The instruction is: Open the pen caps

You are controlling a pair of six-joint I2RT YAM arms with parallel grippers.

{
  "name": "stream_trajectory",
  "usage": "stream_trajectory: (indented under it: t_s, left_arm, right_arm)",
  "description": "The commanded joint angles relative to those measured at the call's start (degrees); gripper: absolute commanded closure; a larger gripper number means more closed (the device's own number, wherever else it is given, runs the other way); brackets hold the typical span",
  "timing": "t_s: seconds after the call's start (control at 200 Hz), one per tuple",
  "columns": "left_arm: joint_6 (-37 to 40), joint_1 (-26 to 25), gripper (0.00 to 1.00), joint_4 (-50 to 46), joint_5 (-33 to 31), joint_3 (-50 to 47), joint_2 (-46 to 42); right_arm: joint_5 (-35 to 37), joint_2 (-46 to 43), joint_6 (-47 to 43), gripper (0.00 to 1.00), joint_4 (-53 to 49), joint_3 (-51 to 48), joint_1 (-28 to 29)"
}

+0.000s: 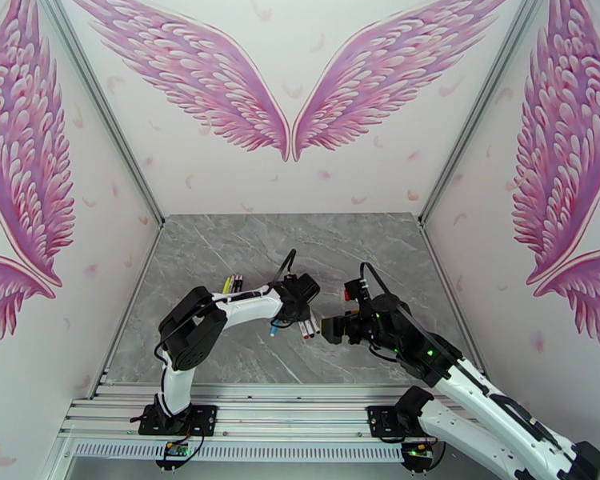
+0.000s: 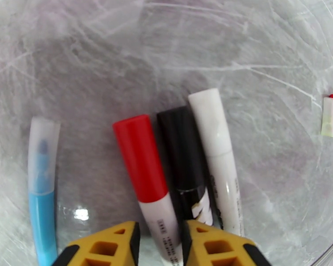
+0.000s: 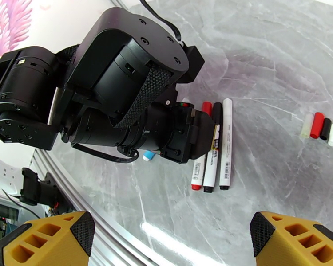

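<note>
Three pens (image 2: 180, 174) lie side by side on the grey bench (image 2: 264, 182), touching, in the middle of the left wrist view. The red-capped pen (image 2: 160, 218) is on the left, then a black one, then a white one. A blue pen (image 2: 42, 191) with a clear cap lies apart at the far left. Four loose caps (image 3: 319, 126) sit in a row at the right of the right wrist view, already off their pens by the look of it.

These pens should be light, stiff plastic, smooth and round, so they will likely roll or slip under a glancing touch. The red cap (image 2: 137, 156) is probably a press fit and wants a straight pull along the pen's length. The white barrel below the cap is the place to pin the pen, and the cap's sides are the place to pull.

The left end effector (image 2: 160, 239) is pitched down over the pens at the middle of the top view, its forearm reaching in from the left. Its yellow fingers (image 2: 109, 244) stand close on either side of the red-capped pen's barrel. Whether they press it I cannot tell.

The right end effector (image 3: 175, 238) has its fingers spread wide apart with nothing between them. It sits high, just right of the pens in the top view, facing the left wrist
</note>
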Motion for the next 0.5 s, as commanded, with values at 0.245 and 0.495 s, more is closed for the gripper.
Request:
stream_trajectory:
  t_s: [0.245,0.495]
  left_arm:
    - [4.3,0.6,0.69,-6.8,-2.6,2.2,0.7]
    - [4.4,1.1,0.66,-6.6,-2.2,2.2,2.2]
  right_arm:
    - [0.9,0.6,-0.8,0.01,-1.1,0.6,0.4]
    - [0.9,0.2,-0.6,0.01,-1.2,0.3,0.4]
